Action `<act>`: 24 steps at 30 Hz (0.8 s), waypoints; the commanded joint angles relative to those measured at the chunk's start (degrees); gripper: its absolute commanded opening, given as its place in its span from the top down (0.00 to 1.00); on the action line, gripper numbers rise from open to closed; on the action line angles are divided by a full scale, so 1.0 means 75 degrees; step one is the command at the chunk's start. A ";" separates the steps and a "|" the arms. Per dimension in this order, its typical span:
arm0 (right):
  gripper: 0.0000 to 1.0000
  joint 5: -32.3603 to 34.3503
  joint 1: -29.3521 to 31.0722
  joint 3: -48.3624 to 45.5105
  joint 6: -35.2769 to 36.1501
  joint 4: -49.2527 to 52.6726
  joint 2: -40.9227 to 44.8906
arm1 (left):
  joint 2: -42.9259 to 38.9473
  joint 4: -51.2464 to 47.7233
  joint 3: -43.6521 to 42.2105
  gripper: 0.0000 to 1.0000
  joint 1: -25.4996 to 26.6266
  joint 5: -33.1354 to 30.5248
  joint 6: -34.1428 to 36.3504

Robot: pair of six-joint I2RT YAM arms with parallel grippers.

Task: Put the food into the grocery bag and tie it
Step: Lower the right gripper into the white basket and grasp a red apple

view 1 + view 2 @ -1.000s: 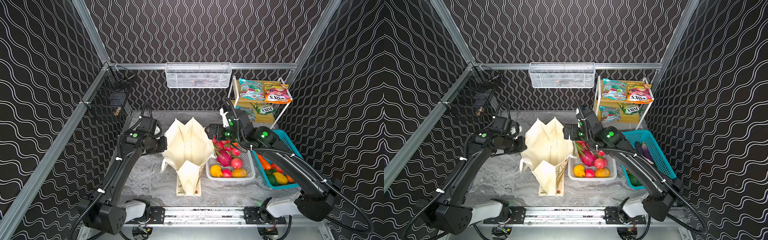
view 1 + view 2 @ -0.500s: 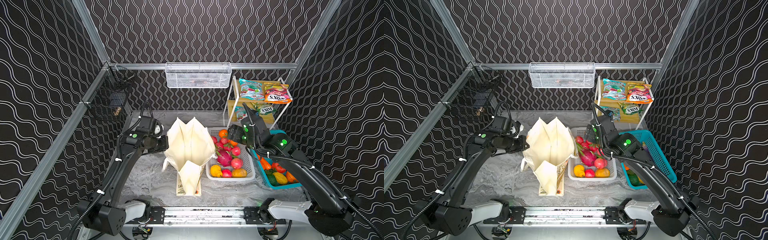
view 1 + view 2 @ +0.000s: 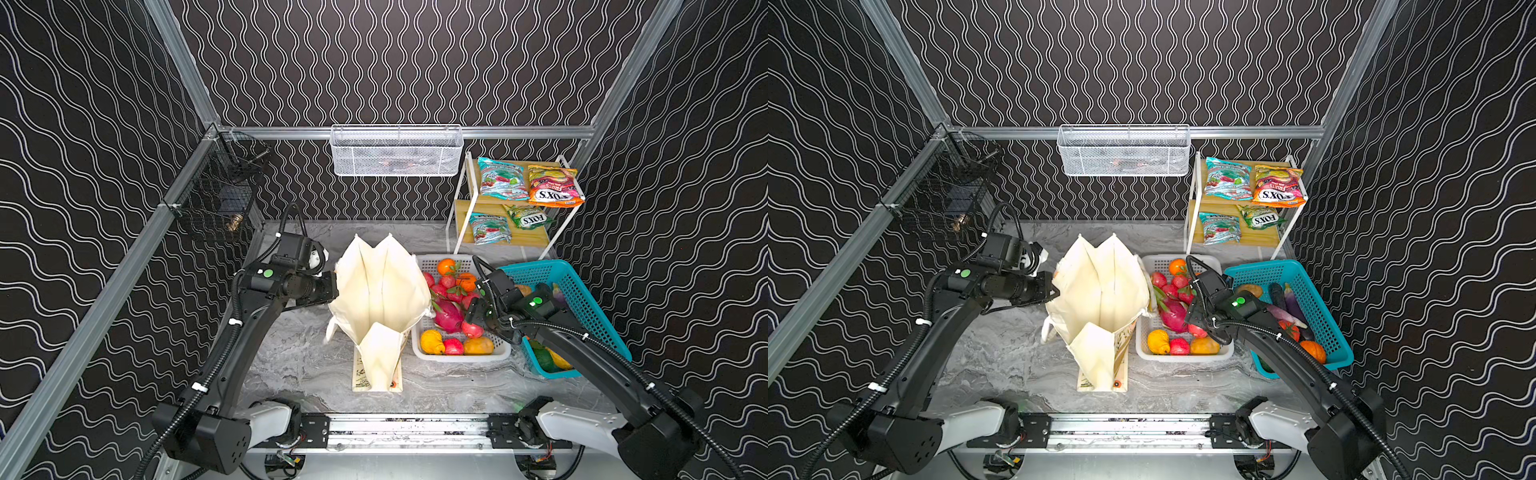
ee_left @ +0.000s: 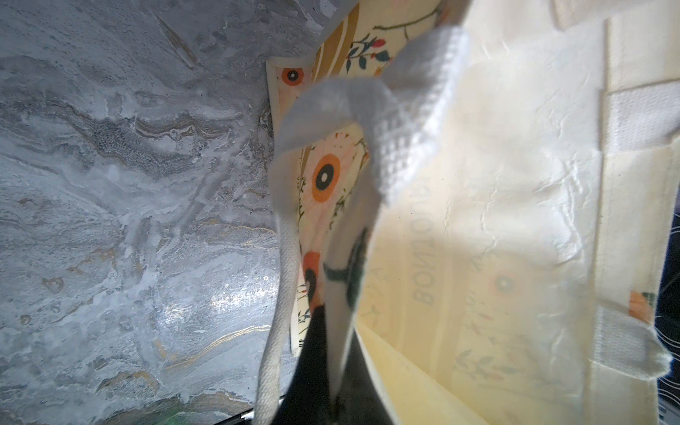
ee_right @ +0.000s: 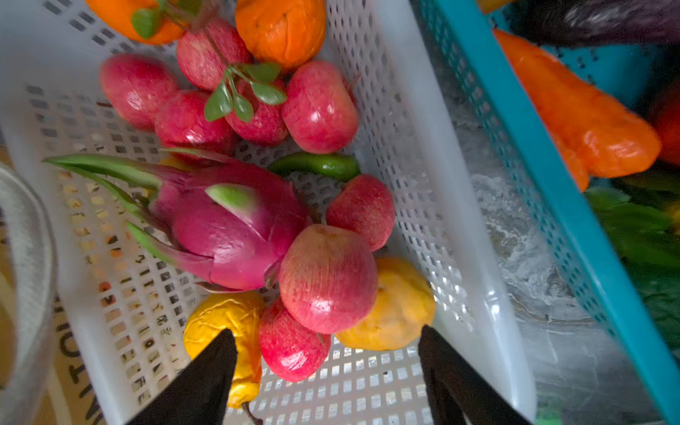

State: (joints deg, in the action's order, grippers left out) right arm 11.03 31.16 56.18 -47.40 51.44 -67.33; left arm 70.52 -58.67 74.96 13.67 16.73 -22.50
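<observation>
The cream grocery bag [image 3: 380, 299] [image 3: 1100, 299] stands open in the middle of the table. My left gripper [image 3: 334, 291] [image 3: 1054, 291] [image 4: 340, 331] is shut on its left rim, and a white strap handle [image 4: 404, 121] loops just beyond the jaws. Over the near end of the white basket, my right gripper [image 3: 471, 320] [image 3: 1192, 321] [image 5: 323, 331] hangs open and holds nothing. Below it lie the food: a magenta dragon fruit [image 5: 228, 235] [image 3: 446, 316], a red fruit [image 5: 327, 279], yellow fruits and an orange [image 3: 446, 266]. The candy packets, orange [image 3: 552, 187] and teal [image 3: 500, 178], are on the rack.
The white perforated basket [image 3: 457, 358] sits right of the bag, with the teal basket [image 3: 582, 299] of vegetables beside it. A white rack [image 3: 457, 216] stands at the back right. A white mesh basket [image 3: 395, 151] hangs on the back wall, a black wire cage [image 3: 224, 195] at the left.
My right arm has swung back from beside the bag's mouth to the right and down over the white basket, its jaws narrowing a little. The left gripper has kept its hold.
</observation>
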 commanded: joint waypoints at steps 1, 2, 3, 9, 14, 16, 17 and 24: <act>0.20 -0.0287 -0.0041 -0.0235 -0.0173 -0.0470 -0.0117 | -0.0034 0.0100 -0.0079 1.00 0.0003 0.0101 0.0140; 0.20 -0.0298 -0.0067 -0.0280 -0.0163 -0.0504 -0.0178 | -0.0040 0.0121 -0.0109 1.00 -0.0002 0.0115 0.0130; 0.20 -0.0327 -0.0081 -0.0306 -0.0139 -0.0533 -0.0237 | -0.0048 0.0124 -0.0121 1.00 0.0005 0.0124 0.0126; 0.15 -0.0529 -0.0368 -0.0538 -0.0092 -0.0837 -0.0397 | -0.0075 0.0095 -0.0100 1.00 0.0005 0.0084 0.0123; 0.14 -0.0680 -0.0603 -0.0542 0.0058 -0.1050 -0.0603 | -0.0142 0.0077 -0.0127 1.00 0.0004 0.0054 0.0106; 0.15 -0.0780 -0.0652 -0.0497 0.0126 -0.1090 -0.0752 | -0.0174 0.0077 -0.0145 1.00 0.0005 0.0075 0.0088; 0.16 -0.0845 -0.0675 -0.0483 0.0143 -0.1120 -0.0812 | -0.0189 0.0077 -0.0151 1.00 -0.0005 0.0066 0.0083; 0.20 -0.1174 -0.0709 -0.0535 0.0137 -0.1365 -0.1059 | -0.0235 -0.0003 -0.0162 1.00 0.0004 0.0035 0.0129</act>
State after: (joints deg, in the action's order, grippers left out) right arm 3.77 25.82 52.16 -46.44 42.72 -74.74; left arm 69.06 -58.06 73.80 13.67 16.71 -22.35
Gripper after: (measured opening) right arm 0.800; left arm 0.063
